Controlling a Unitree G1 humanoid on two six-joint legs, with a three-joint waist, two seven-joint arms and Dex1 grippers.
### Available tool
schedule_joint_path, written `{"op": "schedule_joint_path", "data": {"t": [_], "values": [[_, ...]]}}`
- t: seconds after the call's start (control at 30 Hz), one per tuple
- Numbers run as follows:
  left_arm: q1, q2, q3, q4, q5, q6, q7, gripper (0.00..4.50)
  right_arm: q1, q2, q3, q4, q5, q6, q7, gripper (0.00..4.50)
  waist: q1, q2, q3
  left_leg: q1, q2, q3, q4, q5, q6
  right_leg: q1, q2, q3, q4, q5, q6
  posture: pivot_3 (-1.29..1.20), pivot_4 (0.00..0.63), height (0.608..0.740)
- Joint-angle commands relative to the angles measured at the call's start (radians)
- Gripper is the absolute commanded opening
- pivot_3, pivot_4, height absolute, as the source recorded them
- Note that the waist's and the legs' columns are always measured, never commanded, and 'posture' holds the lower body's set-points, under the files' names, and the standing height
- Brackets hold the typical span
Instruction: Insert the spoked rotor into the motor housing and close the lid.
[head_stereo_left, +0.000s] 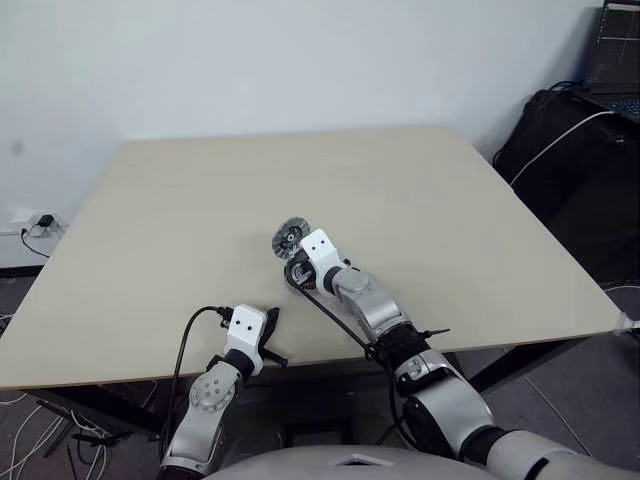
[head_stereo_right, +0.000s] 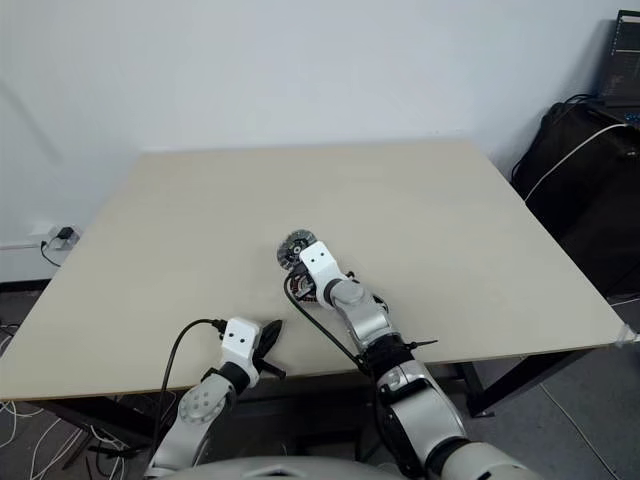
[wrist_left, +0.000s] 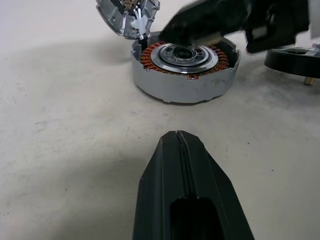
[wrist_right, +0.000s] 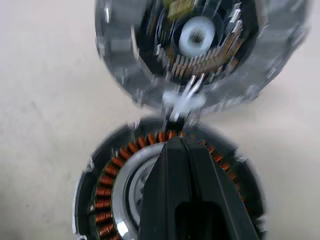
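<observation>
We see the low round silver-walled motor housing (wrist_left: 185, 70) with copper windings on the pale table (head_stereo_left: 200, 220), its round silver lid (wrist_left: 126, 15) tipped up at its far edge and joined to it by a small white link. Both look like stiff, weighty metal; we judge the rims the safest hold, since the windings could scratch. The right gripper (wrist_right: 182, 150), jaws clenched empty, hangs over the housing; the left gripper (wrist_left: 177, 137) is clenched too. A dark disc (wrist_left: 292, 57) is cut off; the rotor we cannot identify.

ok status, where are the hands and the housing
Left hand shut, empty, short of motor housing. Right hand shut over its windings. Lid hinged open behind. Dark disc lies beside the housing.
</observation>
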Motion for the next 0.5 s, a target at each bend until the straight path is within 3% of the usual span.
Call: {"op": "schedule_joint_path", "data": {"t": [0.03,0.13,0.23,0.4,0.5], "values": [[-0.012,-0.004,0.004,-0.040,-0.008,-0.002,0.003,0.00,0.008,-0.031,0.010,-0.155,0.013,0.016,0.056,0.02,0.000,0.000,0.000,0.000,0.000,0.000,0.000,0.000,0.000,0.000,0.000,0.000,0.000,0.000,0.000,0.00,0.000,0.740],[-0.020,-0.005,0.001,-0.035,-0.008,0.000,0.000,0.00,0.026,-0.075,0.046,-0.236,0.017,0.061,0.132,0.02,0.001,0.000,0.000,0.000,0.000,0.000,0.000,0.000,0.000,0.000,0.000,0.000,0.000,0.000,0.001,0.00,0.000,0.740],[-0.027,-0.008,-0.001,-0.028,-0.008,0.001,-0.003,0.00,0.026,-0.122,0.095,-0.270,-0.009,0.102,0.181,0.61,0.001,0.000,0.000,0.000,0.000,0.000,0.000,0.000,0.000,0.000,0.000,0.000,0.000,-0.002,0.004,0.00,0.000,0.740],[-0.032,-0.012,-0.004,-0.025,-0.007,0.003,-0.005,0.00,-0.003,-0.198,0.201,-0.272,-0.111,0.112,0.207,2.25,0.003,0.000,0.000,0.000,0.000,0.000,0.000,0.000,0.000,0.000,0.000,-0.001,0.000,-0.002,0.004,0.00,0.000,0.740],[-0.030,-0.013,-0.005,-0.025,-0.007,0.004,-0.006,0.00,-0.029,-0.219,0.236,-0.261,-0.140,0.113,0.234,2.25,0.003,-0.001,0.000,0.000,0.000,0.000,0.000,0.000,0.000,0.000,0.000,-0.001,0.000,-0.002,0.003,0.00,0.000,0.740]]}}
